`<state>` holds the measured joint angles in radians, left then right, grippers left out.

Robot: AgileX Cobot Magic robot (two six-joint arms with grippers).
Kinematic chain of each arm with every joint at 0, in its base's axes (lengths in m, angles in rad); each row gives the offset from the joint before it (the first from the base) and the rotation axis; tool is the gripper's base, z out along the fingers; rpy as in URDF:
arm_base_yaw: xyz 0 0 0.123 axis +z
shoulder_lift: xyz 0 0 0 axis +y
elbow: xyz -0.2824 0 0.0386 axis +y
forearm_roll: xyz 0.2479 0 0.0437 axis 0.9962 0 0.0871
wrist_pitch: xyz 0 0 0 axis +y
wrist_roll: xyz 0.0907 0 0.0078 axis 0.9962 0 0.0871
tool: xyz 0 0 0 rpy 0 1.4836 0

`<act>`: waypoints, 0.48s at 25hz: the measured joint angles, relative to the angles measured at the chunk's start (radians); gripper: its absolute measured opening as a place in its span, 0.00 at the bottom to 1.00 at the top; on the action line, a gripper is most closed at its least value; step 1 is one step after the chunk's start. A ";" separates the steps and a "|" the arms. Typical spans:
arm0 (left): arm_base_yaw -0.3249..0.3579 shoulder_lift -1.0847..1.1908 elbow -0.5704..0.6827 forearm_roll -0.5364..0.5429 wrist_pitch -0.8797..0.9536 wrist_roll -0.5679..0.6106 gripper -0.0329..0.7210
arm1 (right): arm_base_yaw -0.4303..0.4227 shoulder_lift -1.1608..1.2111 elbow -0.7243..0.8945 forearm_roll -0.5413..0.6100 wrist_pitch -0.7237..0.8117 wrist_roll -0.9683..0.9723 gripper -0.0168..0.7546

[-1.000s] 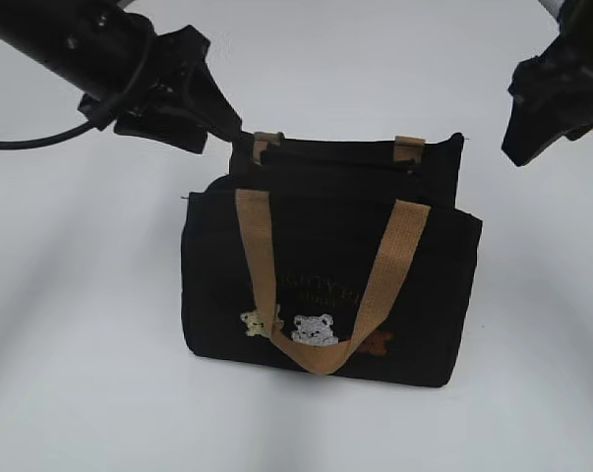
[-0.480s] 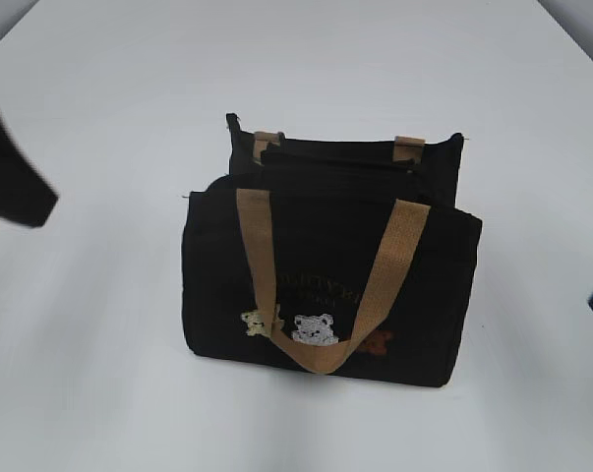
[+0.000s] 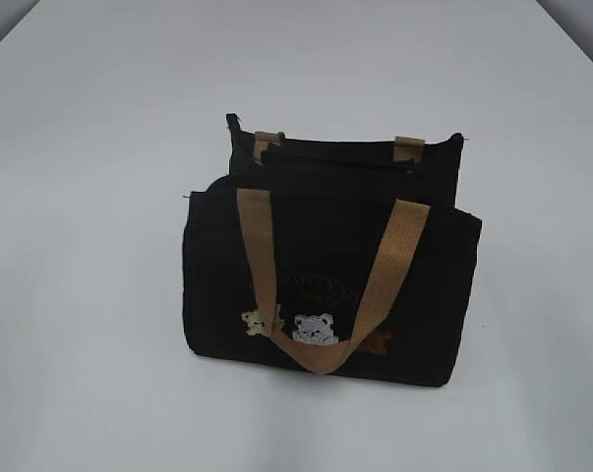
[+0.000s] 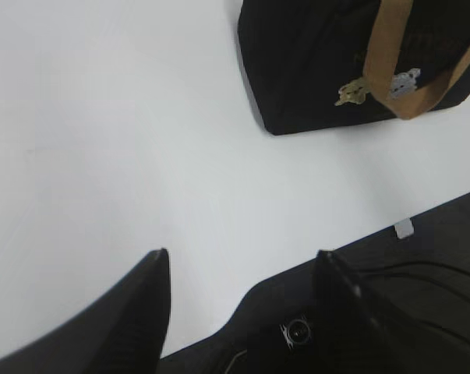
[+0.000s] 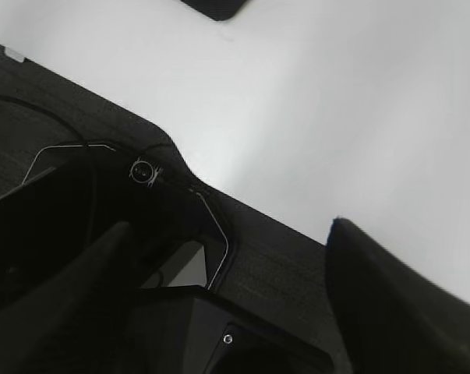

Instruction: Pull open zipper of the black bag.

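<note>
While the black bag stands upright at the middle of the white table, a tan handle hangs over the bear patches. The zipper along the top is too dark to read. At 1 o'clock from the left gripper, the bag sits well apart; both the left and the right gripper gape empty.
</note>
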<state>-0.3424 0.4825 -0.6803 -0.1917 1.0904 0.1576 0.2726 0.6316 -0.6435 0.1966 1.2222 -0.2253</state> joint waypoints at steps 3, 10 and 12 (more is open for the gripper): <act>0.000 -0.163 0.058 0.020 0.030 0.000 0.62 | 0.000 -0.123 0.047 -0.003 0.000 0.003 0.76; 0.000 -0.420 0.081 0.054 0.102 0.000 0.62 | 0.000 -0.359 0.124 -0.005 -0.045 0.003 0.76; 0.000 -0.449 0.091 0.066 0.102 0.000 0.62 | 0.000 -0.389 0.137 -0.005 -0.088 0.003 0.76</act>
<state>-0.3424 0.0334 -0.5897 -0.1257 1.1927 0.1576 0.2726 0.2427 -0.5067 0.1919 1.1338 -0.2223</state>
